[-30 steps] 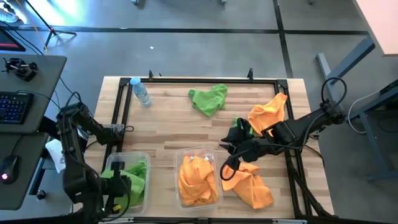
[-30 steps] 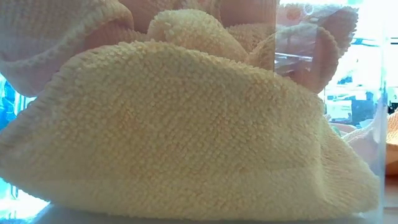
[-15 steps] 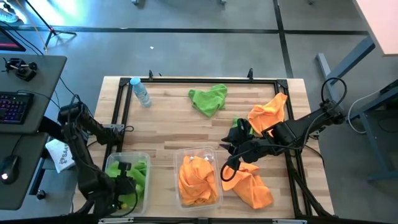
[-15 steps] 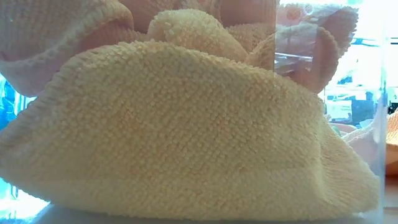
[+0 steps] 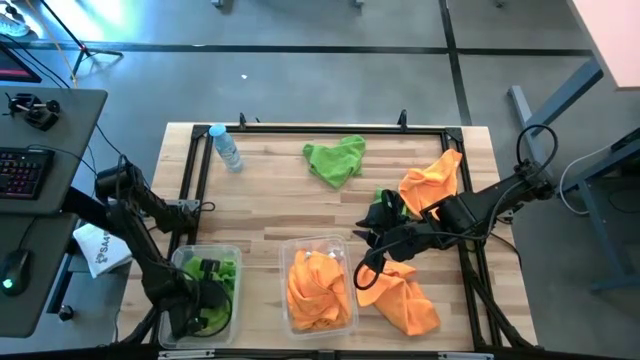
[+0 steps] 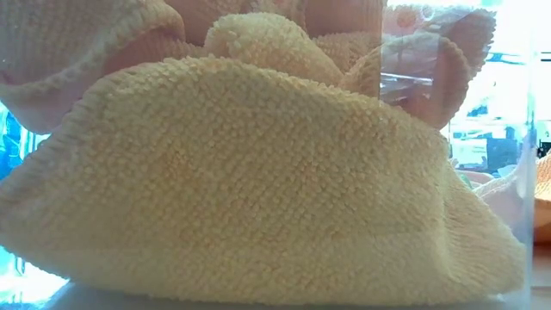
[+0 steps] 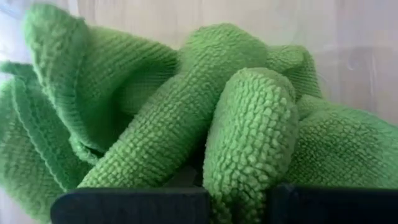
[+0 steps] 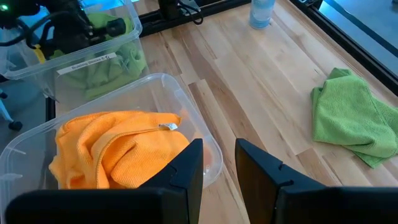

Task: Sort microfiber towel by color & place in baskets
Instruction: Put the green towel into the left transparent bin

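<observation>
My left gripper (image 5: 207, 298) is down inside the left clear tub (image 5: 176, 262), shut on a green towel (image 7: 186, 112) that fills its wrist view. The middle tub (image 5: 284, 250) holds orange towels (image 5: 318, 290), which fill the low view (image 6: 258, 172). My right gripper (image 8: 219, 163) is open and empty, level above the table beside the middle tub's right side (image 5: 366, 262). An orange towel (image 5: 402, 303) lies on the table near it. A green towel (image 5: 335, 160) and an orange one (image 5: 432, 180) lie farther back. My left gripper has a bunched fold of the green towel (image 7: 245, 155) between its two fingers (image 7: 130, 205). The rest of the towel lies heaped in front of the fingers in the left tub. Whether one layer or several is held, I cannot tell.
A small water bottle (image 5: 227, 148) stands at the table's far left corner. A bit of green cloth (image 5: 385, 203) shows under the right arm by the far orange towel. A white packet (image 5: 100, 250) lies off the table's left side. Bare wood lies at the table's middle.
My left arm has swung a little toward the table's right and near edge, and its gripper has sunk deeper into the left tub with the green towel. My right arm has kept still.
</observation>
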Controlling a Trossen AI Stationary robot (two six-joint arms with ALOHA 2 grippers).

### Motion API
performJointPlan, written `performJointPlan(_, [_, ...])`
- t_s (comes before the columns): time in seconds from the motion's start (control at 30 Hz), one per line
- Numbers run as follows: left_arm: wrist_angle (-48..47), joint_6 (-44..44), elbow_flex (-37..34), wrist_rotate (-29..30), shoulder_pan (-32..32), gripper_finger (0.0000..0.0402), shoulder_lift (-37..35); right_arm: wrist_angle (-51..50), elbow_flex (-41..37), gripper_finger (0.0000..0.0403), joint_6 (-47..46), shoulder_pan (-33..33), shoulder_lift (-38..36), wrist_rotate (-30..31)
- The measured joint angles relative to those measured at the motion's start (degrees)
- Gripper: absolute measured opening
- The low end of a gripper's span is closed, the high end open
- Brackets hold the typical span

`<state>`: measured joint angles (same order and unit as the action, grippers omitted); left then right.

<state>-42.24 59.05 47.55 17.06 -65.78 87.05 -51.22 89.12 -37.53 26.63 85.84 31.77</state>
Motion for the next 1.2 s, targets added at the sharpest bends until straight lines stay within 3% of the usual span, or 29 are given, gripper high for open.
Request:
performJointPlan(0.37, [0.43, 3.36, -1.42, 0.33, 0.0, 0.003, -0.03, 0.0, 0.0, 0.0087, -0.01, 0.0, 0.0, -0.02])
performJointPlan(0.53, [-0.89, 3.38, -0.34, -2.33, 0.11, 0.0058, 0.0, 0.0, 0.0, 0.0087, -0.19, 0.0, 0.0, -0.02])
performJointPlan(0.93, [-19.4, 3.23, 14.11, -5.16, 0.02, 0.0127, 0.07, -0.02, 0.0, 0.0087, -1.08, 0.0, 0.01, -0.02])
performJointPlan(1.2, [-24.36, 3.23, 22.17, -5.12, 0.0, 0.0141, 0.04, -0.02, 0.0, 0.0087, -1.06, 0.04, 0.02, -0.02])
